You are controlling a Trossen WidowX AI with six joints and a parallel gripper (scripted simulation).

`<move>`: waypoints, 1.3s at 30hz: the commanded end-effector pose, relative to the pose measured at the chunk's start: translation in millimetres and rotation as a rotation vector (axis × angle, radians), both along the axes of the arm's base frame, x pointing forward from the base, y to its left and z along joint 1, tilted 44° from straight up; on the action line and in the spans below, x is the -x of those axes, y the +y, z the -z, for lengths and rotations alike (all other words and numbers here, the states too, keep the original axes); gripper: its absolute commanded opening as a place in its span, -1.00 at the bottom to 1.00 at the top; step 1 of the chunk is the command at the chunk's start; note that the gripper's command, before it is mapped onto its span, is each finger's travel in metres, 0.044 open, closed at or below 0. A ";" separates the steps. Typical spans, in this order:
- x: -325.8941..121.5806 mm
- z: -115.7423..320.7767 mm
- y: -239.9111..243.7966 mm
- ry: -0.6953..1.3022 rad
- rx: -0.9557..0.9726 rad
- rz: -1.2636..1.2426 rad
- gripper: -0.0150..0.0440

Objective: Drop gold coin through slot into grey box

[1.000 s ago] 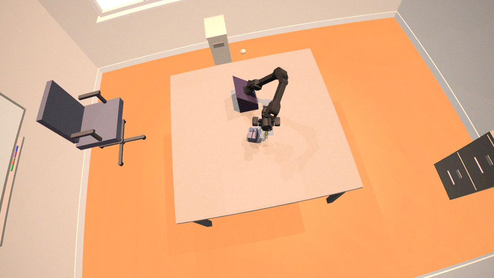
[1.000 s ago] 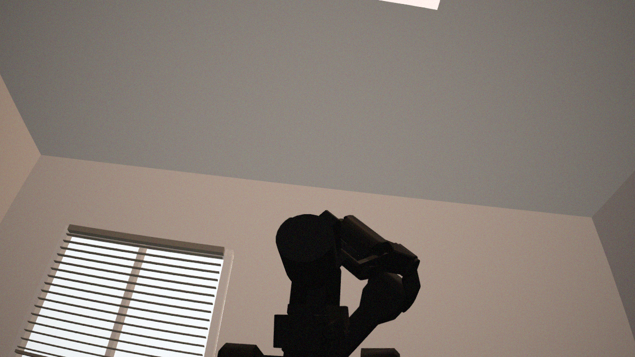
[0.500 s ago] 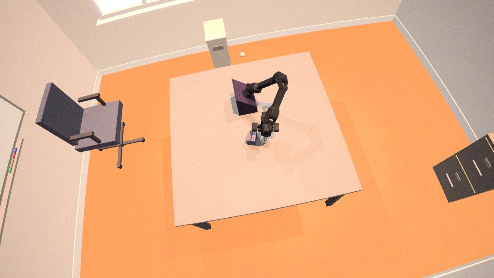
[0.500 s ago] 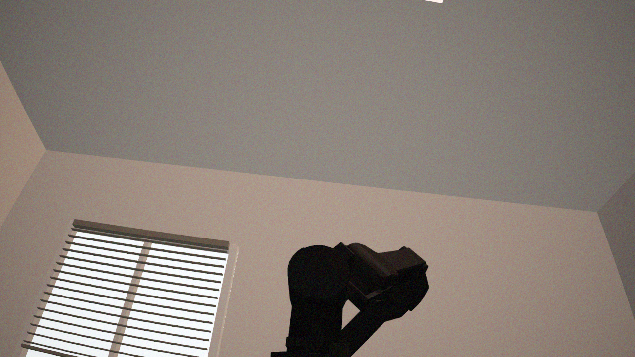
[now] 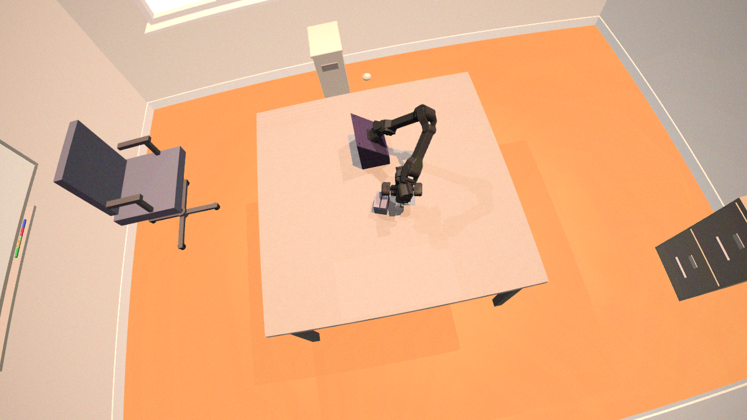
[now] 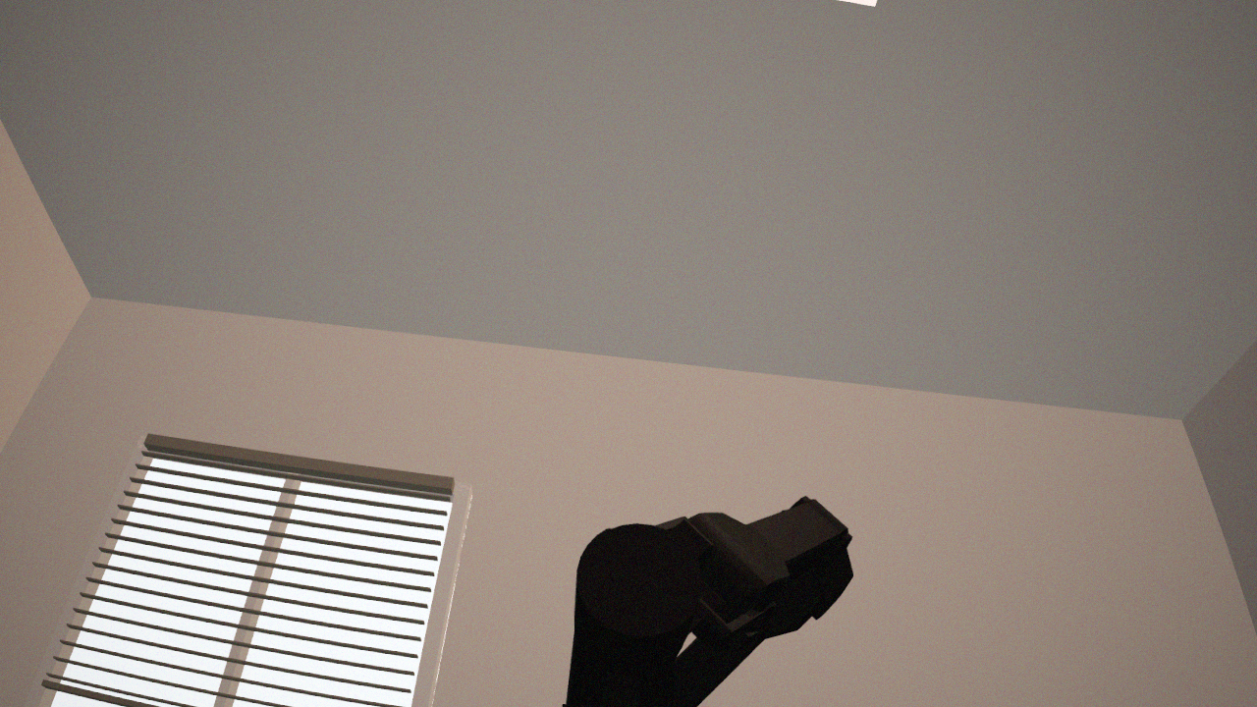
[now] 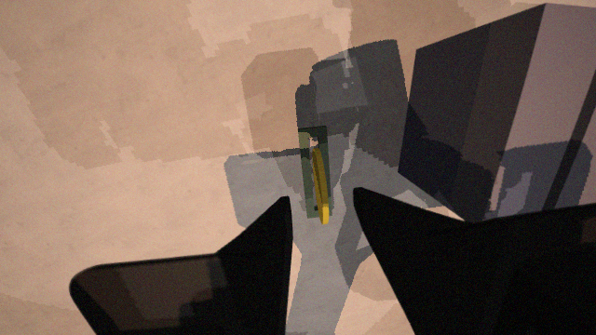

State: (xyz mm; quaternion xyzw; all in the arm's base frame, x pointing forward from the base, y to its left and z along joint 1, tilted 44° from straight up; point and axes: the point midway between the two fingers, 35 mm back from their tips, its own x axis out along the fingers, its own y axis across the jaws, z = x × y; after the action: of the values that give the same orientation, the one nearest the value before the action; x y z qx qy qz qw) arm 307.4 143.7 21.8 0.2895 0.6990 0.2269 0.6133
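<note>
The gold coin [image 7: 325, 214] stands on its edge in the dark-green holder [image 7: 305, 174], seen nearly edge-on in the wrist view. My gripper [image 7: 321, 200] is open and empty above it. In the wrist view the coin shows in the gap between the two fingertips, one finger towards each flat side. The fingertips look higher than the coin. The grey box [image 5: 377, 202] [image 7: 549, 84] stands closed beside the holder, on the right in the wrist view. Its slot [image 7: 577, 135] is a dark strip in the lid. The arm hides most of the holder and coin in the top view.
The bent arm [image 5: 427, 125] [image 6: 636, 580] reaches over the table [image 5: 323, 250] from a dark purple base block [image 5: 373, 156]. The box stands close to the right finger's side in the wrist view. The exterior view shows only part of the arm, walls and a window [image 6: 189, 563].
</note>
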 end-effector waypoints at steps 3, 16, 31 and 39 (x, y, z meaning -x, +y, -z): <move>3.4 9.7 7.1 0.016 -0.001 0.000 0.05; 6.3 24.4 21.1 0.016 -0.003 0.000 0.05; 7.9 30.3 26.9 0.016 -0.004 0.001 -0.49; 7.5 29.2 25.8 0.016 -0.004 0.001 -0.49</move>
State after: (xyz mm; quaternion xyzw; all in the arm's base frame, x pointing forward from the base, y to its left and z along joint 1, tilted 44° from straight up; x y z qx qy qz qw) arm 300.0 170.1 -8.0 0.2909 0.7024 0.2268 0.6087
